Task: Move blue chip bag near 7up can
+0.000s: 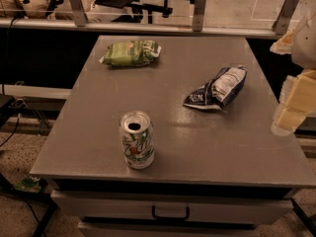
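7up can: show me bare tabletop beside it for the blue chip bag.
Bare table right of the 7up can, in front of the blue chip bag; also between can and green chip bag. Nothing crowded. Gripper hovers at the table's right edge.

Office-like lab: chair bases (150, 9) behind drawer table (197, 147), gripper (291, 113) at right edge.
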`<state>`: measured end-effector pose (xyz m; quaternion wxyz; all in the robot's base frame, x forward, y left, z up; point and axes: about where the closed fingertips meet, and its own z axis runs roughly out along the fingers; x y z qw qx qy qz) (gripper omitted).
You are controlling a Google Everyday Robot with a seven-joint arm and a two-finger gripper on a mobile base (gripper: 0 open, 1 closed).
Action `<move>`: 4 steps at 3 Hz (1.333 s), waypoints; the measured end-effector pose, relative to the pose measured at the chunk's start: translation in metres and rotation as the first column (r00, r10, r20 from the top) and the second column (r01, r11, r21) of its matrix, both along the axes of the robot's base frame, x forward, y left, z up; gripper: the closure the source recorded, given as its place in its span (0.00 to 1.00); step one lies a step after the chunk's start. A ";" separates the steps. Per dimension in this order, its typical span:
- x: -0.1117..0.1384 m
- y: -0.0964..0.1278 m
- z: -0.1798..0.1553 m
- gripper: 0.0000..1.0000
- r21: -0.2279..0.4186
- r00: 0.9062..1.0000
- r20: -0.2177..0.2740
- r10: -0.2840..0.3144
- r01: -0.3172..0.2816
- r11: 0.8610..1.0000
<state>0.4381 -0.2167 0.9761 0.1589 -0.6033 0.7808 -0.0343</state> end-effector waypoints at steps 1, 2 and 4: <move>0.010 0.001 0.001 0.00 -0.002 1.000 0.024 0.007 -0.007 1.000; 0.024 0.003 -0.001 0.00 -0.004 0.999 0.039 0.024 -0.024 1.000; 0.110 0.011 -0.043 0.00 0.052 0.983 0.052 0.175 -0.177 0.983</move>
